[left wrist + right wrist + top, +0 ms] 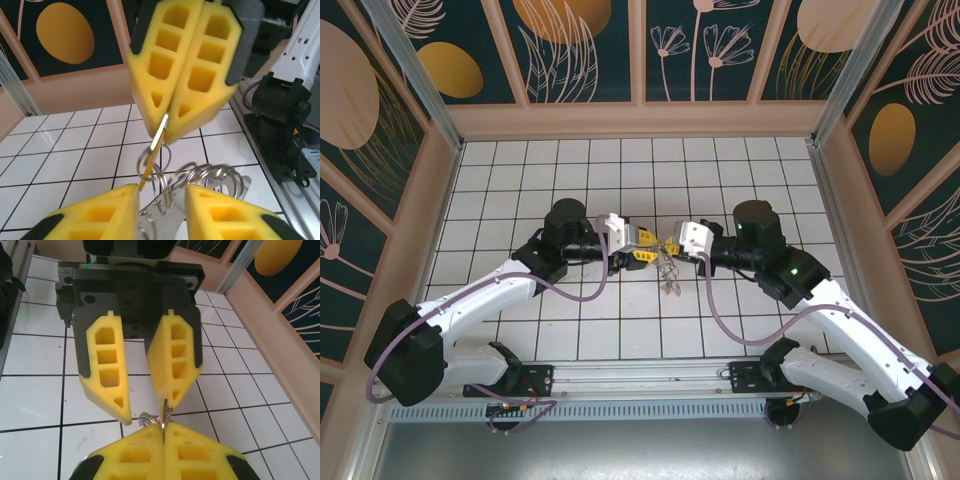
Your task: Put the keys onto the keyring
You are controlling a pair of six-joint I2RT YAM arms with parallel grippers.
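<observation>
The key (156,141) showed edge-on only: a thin, flat strip of pale metal. Its upper part was buried between the pads of the right gripper (165,131), which was clenched tight on it. Its teeth and head could not be made out. Just below it hung the keyring (200,176), a blurred tangle of silvery wire loops coiled like a spring. The lowest loops were cut off behind the left gripper (161,194). Its two fingers stood apart with nothing pinched between them, and the loops lay just beyond their tips. Whether the strip was threaded into a loop could not be told. From above, the whole cluster was a small greyish smudge between the two wrists. The fingers of both tools were blocky yellow wedges, matte and foam-like, pierced by square hollows and backed with dark grey shells. Beneath lay glossy white tiles (65,165) with thin dark joints.
</observation>
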